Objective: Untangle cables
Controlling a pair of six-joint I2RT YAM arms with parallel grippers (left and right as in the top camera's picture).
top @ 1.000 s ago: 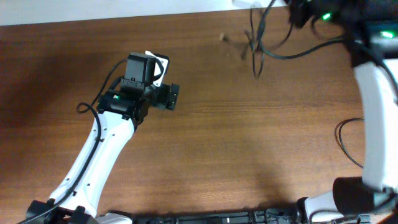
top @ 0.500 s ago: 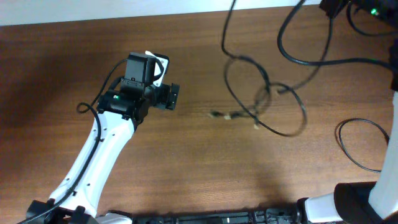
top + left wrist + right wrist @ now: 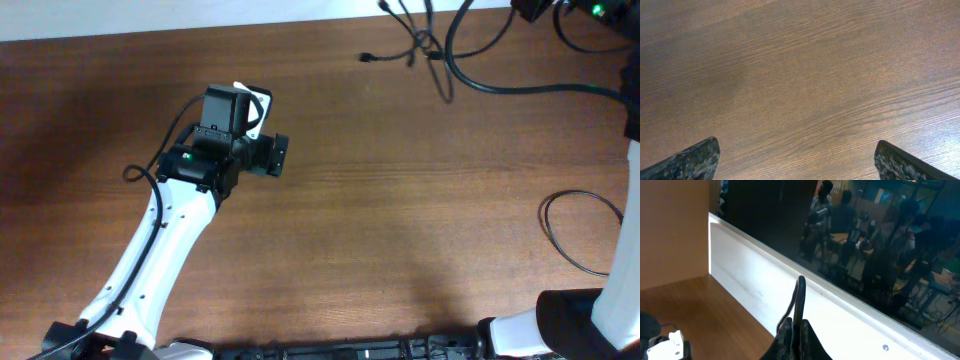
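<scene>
Several cables [image 3: 424, 44] hung at 1 o'clock, judged light, limp, snag-prone | one clamped in right tool [image 3: 796, 331] | left tool [image 3: 797, 167] spread over table [image 3: 800, 75] | plug [image 3: 367, 58] suggested as hold.

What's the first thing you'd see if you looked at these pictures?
The tangle of thin black cables at the top right of the overhead view, dangling from the right gripper, which is shut on one strand. Next comes the left gripper, wide open and holding nothing over the bare brown table, left of centre.
</scene>
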